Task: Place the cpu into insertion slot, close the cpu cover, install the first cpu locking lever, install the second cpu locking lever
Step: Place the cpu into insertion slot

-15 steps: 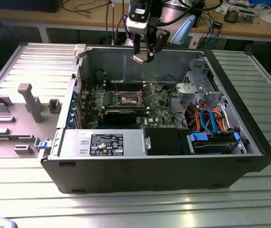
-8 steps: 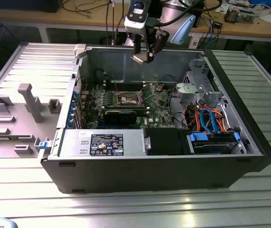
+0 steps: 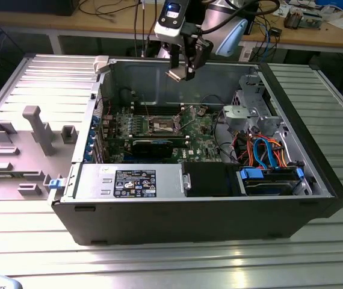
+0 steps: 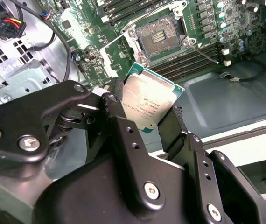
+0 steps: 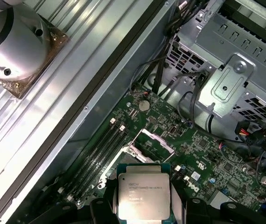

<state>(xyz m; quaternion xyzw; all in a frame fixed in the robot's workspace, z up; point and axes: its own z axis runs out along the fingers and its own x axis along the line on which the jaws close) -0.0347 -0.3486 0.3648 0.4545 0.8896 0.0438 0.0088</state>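
Black end effector (image 4: 147, 103) clamped across opposite edges of the small flat silver-grey square cpu (image 5: 143, 196), which we judge light, stiff, fragile.

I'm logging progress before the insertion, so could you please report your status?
Gripper high over the case, jaws shut on cpu. Socket bare, cover open. Path looks clear.

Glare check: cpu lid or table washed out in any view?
Second wrist view: cpu lid has a bright sheen, board beside the socket washed pale. First wrist view: cpu evenly lit, table ribs streaked with reflections. Exterior view: bright patches on the table.
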